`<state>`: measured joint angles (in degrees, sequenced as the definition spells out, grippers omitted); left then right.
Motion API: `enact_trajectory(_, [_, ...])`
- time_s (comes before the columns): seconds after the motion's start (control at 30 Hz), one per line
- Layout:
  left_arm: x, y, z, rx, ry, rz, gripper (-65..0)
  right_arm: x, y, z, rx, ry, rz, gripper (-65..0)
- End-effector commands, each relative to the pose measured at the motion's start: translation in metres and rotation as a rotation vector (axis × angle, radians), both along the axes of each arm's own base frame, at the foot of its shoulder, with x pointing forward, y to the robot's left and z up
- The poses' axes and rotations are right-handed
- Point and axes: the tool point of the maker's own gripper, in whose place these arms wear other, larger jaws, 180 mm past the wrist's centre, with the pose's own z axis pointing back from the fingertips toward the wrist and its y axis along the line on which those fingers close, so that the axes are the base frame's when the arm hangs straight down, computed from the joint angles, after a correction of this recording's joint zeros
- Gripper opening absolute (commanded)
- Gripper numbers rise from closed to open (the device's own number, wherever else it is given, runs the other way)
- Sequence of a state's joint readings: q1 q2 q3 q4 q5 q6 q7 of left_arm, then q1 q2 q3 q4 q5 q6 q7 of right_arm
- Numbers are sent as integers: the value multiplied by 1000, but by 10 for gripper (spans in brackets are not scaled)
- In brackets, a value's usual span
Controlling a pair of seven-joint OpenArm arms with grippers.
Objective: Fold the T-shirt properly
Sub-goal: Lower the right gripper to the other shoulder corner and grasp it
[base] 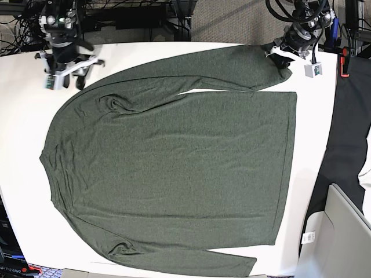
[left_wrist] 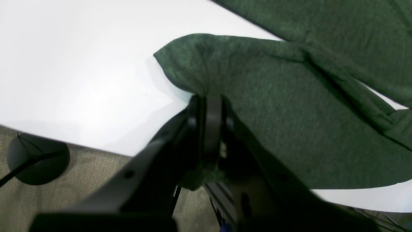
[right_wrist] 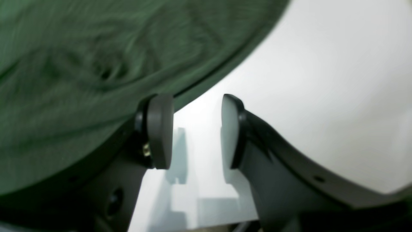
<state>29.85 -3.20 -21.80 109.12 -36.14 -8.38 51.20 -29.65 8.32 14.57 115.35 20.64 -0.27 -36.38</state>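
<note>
Fabric: dark olive-green knit, thin and soft; the T-shirt (base: 174,168) lies spread nearly flat over most of the white tabletop (base: 23,150), with its collar toward the base view's left edge and its hem toward the right.

Far sleeve: laid out along the far edge of the tabletop, running from the shoulder near the far-left corner to the cuff near the far-right corner.

Near sleeve: stretched along the near edge, its cuff close to the front of the tabletop.

Left pincer (left_wrist: 210,129): closed on the T-shirt, pinching a bunch of fabric at the far sleeve's cuff end, near the far-right corner; the cloth rises slightly off the tabletop toward the grip.

Right pincer (right_wrist: 196,132): jaws apart with nothing between them, only bare tabletop in the gap; it sits at the far-left corner, just beside the shoulder edge of the T-shirt, one pad close to the cloth.

Done: the garment appears smoothed and laid out, apart from small wrinkles by the far shoulder.

Left: no fold shows yet; both sleeves remain to be brought in over the body, and then the body folded on itself.

Judgement: very early, likely at the start of the first sleeve fold.

Beside: a black cloth (base: 348,133) along the right edge, apart from the work.
</note>
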Motion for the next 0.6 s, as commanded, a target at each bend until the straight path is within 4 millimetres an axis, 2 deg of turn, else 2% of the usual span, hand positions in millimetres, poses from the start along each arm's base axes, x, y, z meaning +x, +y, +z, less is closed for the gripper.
enact_trajectory(0.0, [4, 3, 7, 14, -27, -4, -650, 5, -2, 8, 13, -31, -9, -390])
enact_trajectory(0.2, [5, 2, 7, 13, -28, -6, -650, -2, -1, 2, 163, -3, -90, -290])
enact_trajectory(0.3, [5, 0, 7, 11, -27, -10, -650, 2, 3, -2, 208, -11, -106, -285])
enact_trajectory(0.57, [5, 0, 7, 9, -25, -12, -650, 12, 10, -26, 288, 10, -161, -285])
